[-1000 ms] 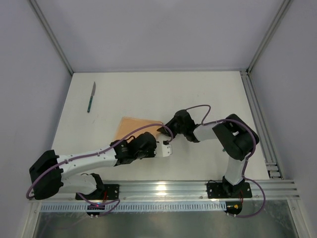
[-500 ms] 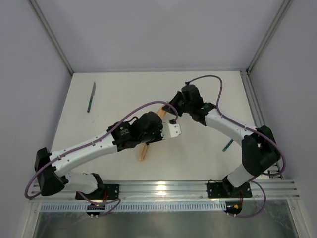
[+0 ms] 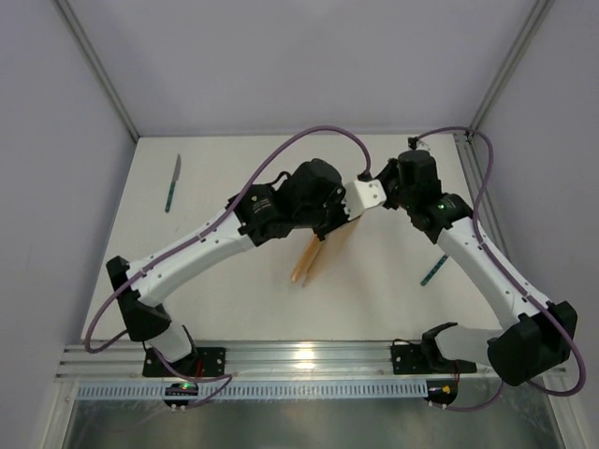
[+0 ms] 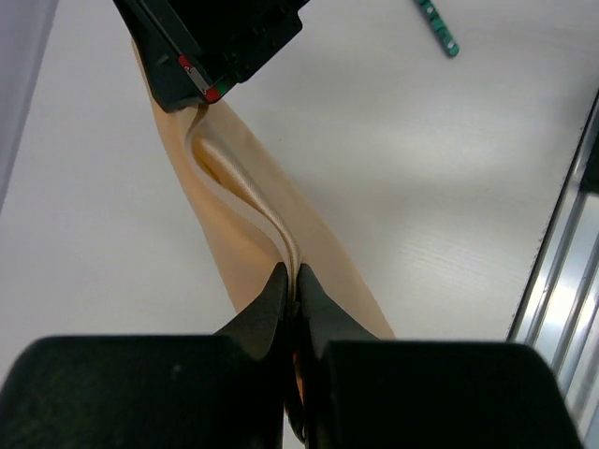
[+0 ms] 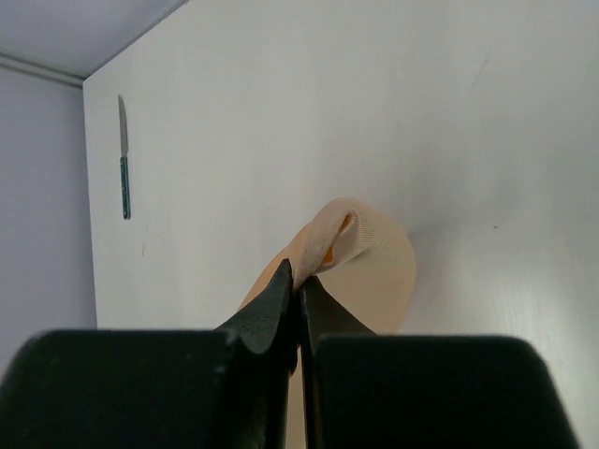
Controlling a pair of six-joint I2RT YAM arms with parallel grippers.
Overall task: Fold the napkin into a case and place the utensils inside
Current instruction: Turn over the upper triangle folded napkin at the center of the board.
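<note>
The peach-orange napkin [image 3: 323,251] hangs off the table as a long folded strip between my two grippers, its low end trailing toward the near side. My left gripper [image 4: 293,278] is shut on one edge of the napkin [image 4: 245,210]; from above it [image 3: 351,217] sits mid-table. My right gripper [image 5: 299,285] is shut on a bunched corner of the napkin [image 5: 374,257], close to the left one [image 3: 379,198]. The teal-handled knife [image 3: 173,182] lies at the far left. The fork [image 3: 430,271] lies on the right; only its teal handle shows.
A white table [image 3: 234,299] inside grey walls. A metal rail [image 3: 374,357] runs along the near edge and another rail [image 3: 491,243] along the right side. Purple cables loop over both arms.
Both grippers rose and moved toward the far right, carrying the napkin with them. It went from lying flat to hanging as a folded strip. The arms have stretched out.
</note>
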